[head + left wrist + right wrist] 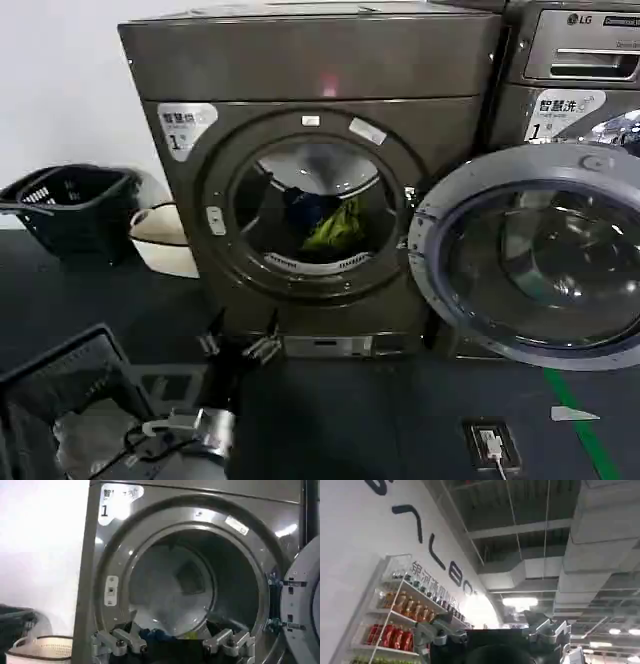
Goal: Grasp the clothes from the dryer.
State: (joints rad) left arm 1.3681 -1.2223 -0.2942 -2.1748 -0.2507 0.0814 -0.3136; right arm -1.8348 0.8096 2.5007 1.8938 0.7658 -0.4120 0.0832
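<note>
A: Where's the dryer and what's it made of?

B: Boxy, dark bronze-grey metal, smooth w/ a dull sheen. Round porthole, door swung out to its right, glass centre, grey rim. White "1" sticker top left of the front, small red light on the top panel.

A: Clothes?

B: In the drum, low and toward the back. Soft crumpled yellow-green garment w/ a dark navy one just beside it, touching as far as I can tell. From the left wrist cam they're mostly cut off behind the fingers.

A: Left gripper?

B: Left gripper sits on the floor side, below the porthole, in front of the dryer's base. Metal fingers spread apart, nothing between them. Not touching the cloth.

A: Right one?

B: Right gripper points up at a ceiling w/ ducts; shelves of bottles to one side. Fingers splayed apart, holding nothing.

A: Other stuff?

B: Black slatted basket and a pale round tub left of the dryer; grey LG machine to its right, partly cut off.
</note>
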